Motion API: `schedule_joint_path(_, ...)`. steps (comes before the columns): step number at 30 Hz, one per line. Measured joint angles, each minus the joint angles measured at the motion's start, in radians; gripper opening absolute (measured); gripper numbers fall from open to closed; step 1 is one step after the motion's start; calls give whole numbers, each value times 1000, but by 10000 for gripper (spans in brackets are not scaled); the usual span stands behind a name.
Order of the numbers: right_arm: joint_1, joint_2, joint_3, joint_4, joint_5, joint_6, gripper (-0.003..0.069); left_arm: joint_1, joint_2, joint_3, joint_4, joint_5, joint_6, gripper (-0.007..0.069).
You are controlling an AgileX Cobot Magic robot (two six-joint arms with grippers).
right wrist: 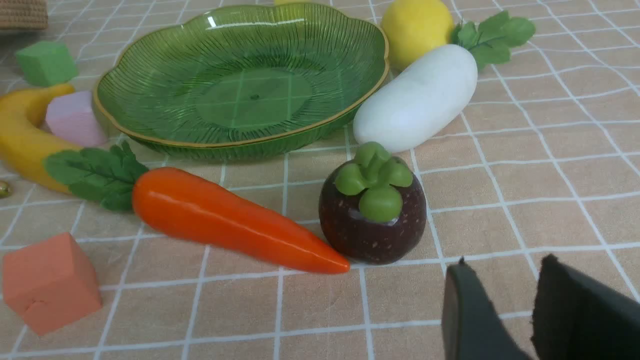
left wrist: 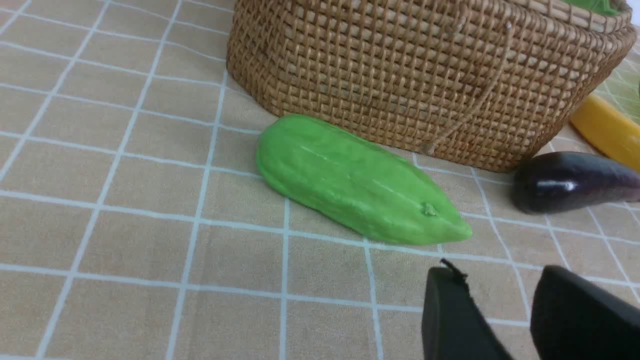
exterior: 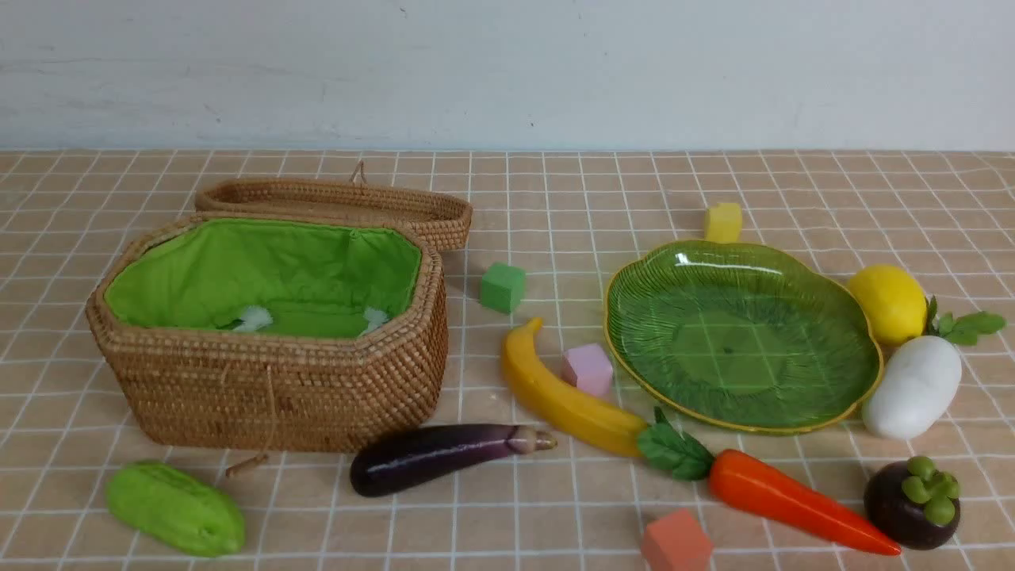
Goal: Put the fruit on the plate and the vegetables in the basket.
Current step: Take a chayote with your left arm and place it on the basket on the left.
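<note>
Gourd (left wrist: 357,180): just ahead of left jaws, lying slantwise beside basket (left wrist: 425,75).
Mangosteen (right wrist: 372,210): far from basket, just ahead of right jaws.
Jaws: both a little open, empty.

text: 0 readable | labels, brands: 0 | numbers, signs: 0 — nothing legible in any view

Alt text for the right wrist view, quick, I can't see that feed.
The right gripper, jaws apart and empty, hovers near a dark purple mangosteen. An orange carrot lies beside it, tip close to the fruit; beyond sit the empty green plate, a white radish and a lemon.
</note>
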Motion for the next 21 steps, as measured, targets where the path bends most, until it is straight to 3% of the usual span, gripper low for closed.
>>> schedule_joint_path(21,0,0,0,0,0,0,238,0,0,0,-15,-58,-19,239)
